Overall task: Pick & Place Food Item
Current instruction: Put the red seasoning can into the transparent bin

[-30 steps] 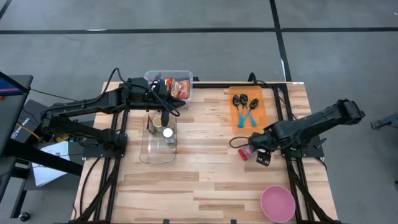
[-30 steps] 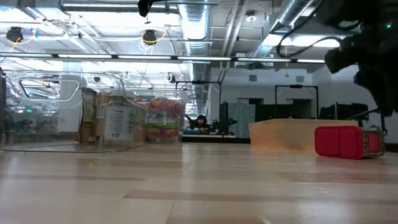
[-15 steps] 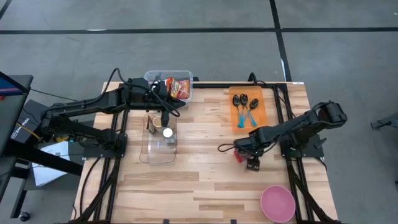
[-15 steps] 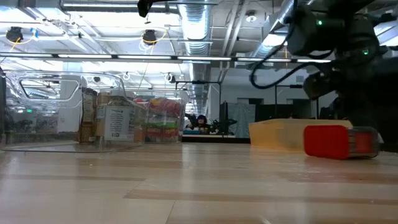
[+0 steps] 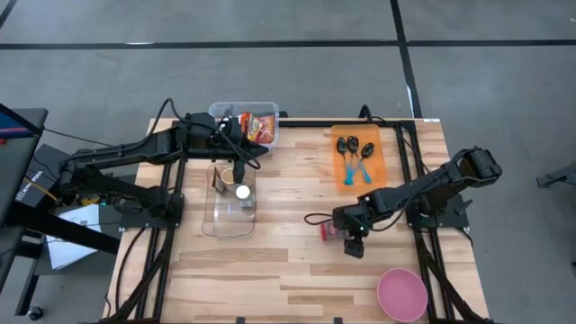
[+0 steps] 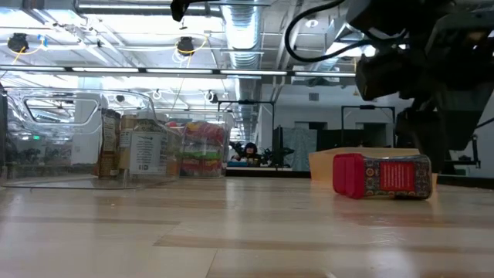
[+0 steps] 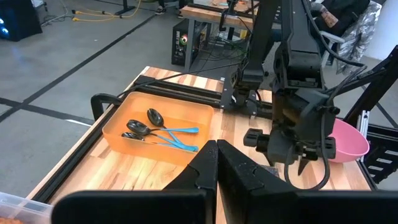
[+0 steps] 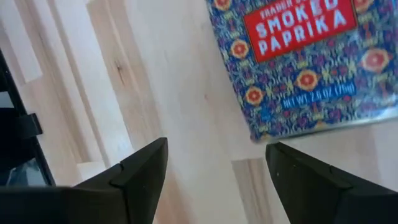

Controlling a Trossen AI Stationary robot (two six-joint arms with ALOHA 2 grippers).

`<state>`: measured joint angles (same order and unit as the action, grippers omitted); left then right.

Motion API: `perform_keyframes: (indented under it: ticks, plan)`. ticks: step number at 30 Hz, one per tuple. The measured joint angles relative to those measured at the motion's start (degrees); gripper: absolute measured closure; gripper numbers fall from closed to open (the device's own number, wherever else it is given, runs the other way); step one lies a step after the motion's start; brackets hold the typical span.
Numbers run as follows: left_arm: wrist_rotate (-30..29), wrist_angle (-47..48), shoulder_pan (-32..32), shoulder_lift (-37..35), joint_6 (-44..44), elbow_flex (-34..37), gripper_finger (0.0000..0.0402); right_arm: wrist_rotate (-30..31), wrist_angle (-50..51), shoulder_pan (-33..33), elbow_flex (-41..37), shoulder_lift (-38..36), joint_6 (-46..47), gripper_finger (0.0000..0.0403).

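Observation:
A smoked paprika tin [image 5: 331, 231] with a red cap and a blue patterned body lies on its side on the table, right of the middle. It also shows in the low view [image 6: 382, 176] and the right wrist view [image 8: 298, 56]. My right gripper [image 5: 352, 243] [image 8: 214, 146] is open and stands low over the table just at the tin's right. My left gripper [image 5: 238, 166] [image 7: 213, 155] is shut and empty above a clear bin [image 5: 229, 216] at the back left. My right gripper points down at the table with its fingers open beside the tin's body. One fingertip [image 8: 280, 152] stands right at the tin's lower edge [image 8: 261, 132]. I cannot tell whether it touches the tin.
The clear bin holds a white-lidded jar [image 5: 242, 191] and other jars. A second clear bin [image 5: 252, 124] with snack packets stands behind it. An orange tray [image 5: 378, 144] with spoons is at the back right. A pink bowl [image 5: 401, 293] stands at the near right corner.
My right gripper has gone toward the table's left edge and a little toward the near edge, staying low. The paprika tin has slid along the table to the left with it and has turned about, still lying on its side.

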<state>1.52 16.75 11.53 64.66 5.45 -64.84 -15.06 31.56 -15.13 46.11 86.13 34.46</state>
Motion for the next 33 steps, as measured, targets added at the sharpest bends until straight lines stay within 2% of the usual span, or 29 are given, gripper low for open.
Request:
perform_keyframes:
  ticks: [9, 16, 18, 21, 28, 33]
  plan:
    - [0.0, 0.0, 0.0, 0.0, 0.0, 0.0, 0.0402, -0.4, 1.8, -2.0, 0.3, -0.6, 9.5, 0.0138]
    - [1.2, 0.0, 0.0, 0.0, 0.0, 0.0, 0.0402, -3.1, 6.9, 1.0, 1.5, -5.2, 11.2, 0.013]
    - [1.7, 0.0, 0.0, 0.0, 0.0, 0.0, 0.0402, -2.4, 9.4, 2.3, 3.3, -6.8, 8.8, 0.0123]
    - [1.8, 0.4, 0.0, 0.0, 0.0, 0.0, 0.0402, 1.8, 10.2, 3.6, 6.8, -8.3, 2.4, 0.0104]
    - [1.8, 1.9, -0.3, 0.0, 1.5, 0.0, 0.0402, 13.0, 9.6, 1.6, 11.8, -8.1, -22.8, 0.004]
    - [1.8, 2.5, -1.3, 0.0, 1.3, 0.0, 0.0402, 15.6, 10.9, 0.6, 11.7, -8.1, -28.3, 0.0006]
